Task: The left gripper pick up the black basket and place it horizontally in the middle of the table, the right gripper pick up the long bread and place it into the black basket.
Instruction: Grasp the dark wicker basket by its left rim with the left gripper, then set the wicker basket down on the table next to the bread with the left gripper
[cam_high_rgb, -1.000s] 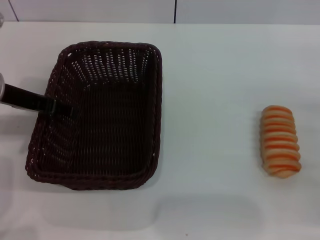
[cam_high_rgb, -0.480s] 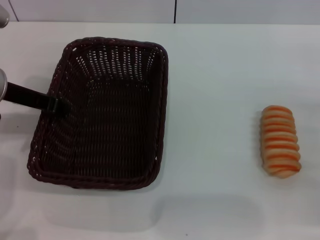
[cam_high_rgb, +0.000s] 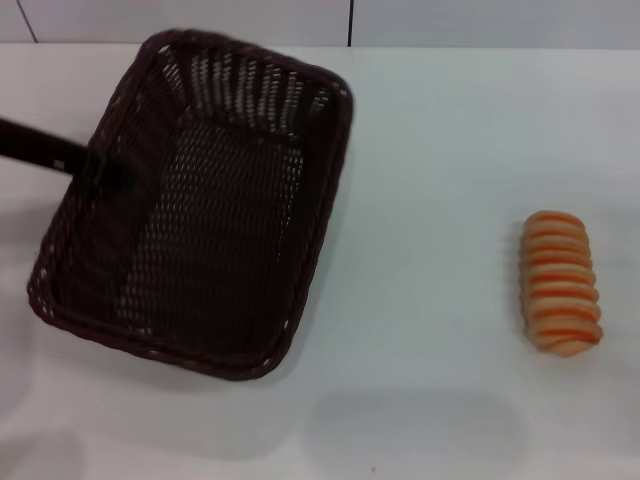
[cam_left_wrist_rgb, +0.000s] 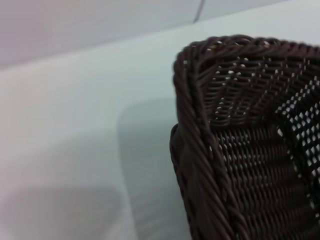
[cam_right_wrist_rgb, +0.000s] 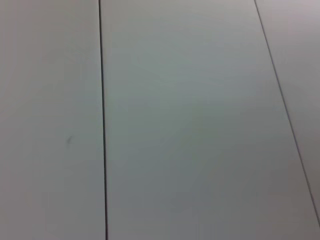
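The black basket (cam_high_rgb: 195, 205) is lifted and tilted above the white table (cam_high_rgb: 430, 150), on the left side of the head view. My left gripper (cam_high_rgb: 100, 168) comes in from the left edge and is shut on the basket's left rim. The left wrist view shows a braided corner of the basket (cam_left_wrist_rgb: 235, 145) close up above the table. The long bread (cam_high_rgb: 561, 281), tan with orange stripes, lies on the table at the right. My right gripper is out of view.
A wall with a dark vertical seam (cam_high_rgb: 350, 22) runs behind the table's far edge. The right wrist view shows only pale panels with dark seams (cam_right_wrist_rgb: 102, 125).
The basket has risen off the table and tilted, its far end swinging up and to the right. The left gripper has risen with it. The bread has not moved.
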